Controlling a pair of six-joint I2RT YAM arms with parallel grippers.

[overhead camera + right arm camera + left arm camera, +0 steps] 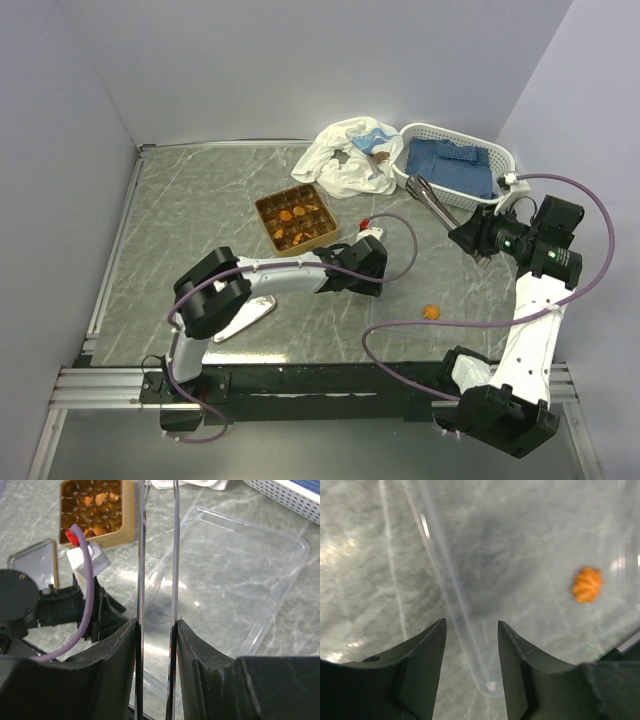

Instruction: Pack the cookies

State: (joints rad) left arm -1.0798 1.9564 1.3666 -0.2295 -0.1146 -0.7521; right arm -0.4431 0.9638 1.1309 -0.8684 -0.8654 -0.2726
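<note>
Several orange-brown cookies lie in the square golden divided tin (295,218), which also shows in the right wrist view (97,510). One loose scalloped cookie (430,312) lies on a clear plastic lid, at the right of the left wrist view (587,585). My left gripper (368,275) (471,625) is open, and the rounded corner of the clear plastic lid (487,682) lies between its fingers without touching them. My right gripper (462,237) (157,622) is shut on metal tongs (141,555), holding them above the clear lid (240,575).
A white basket (440,135) with blue cloth stands at the back right, next to a crumpled white plastic bag (345,155). A shiny metal piece (245,318) lies near the left arm's base. White walls enclose the table.
</note>
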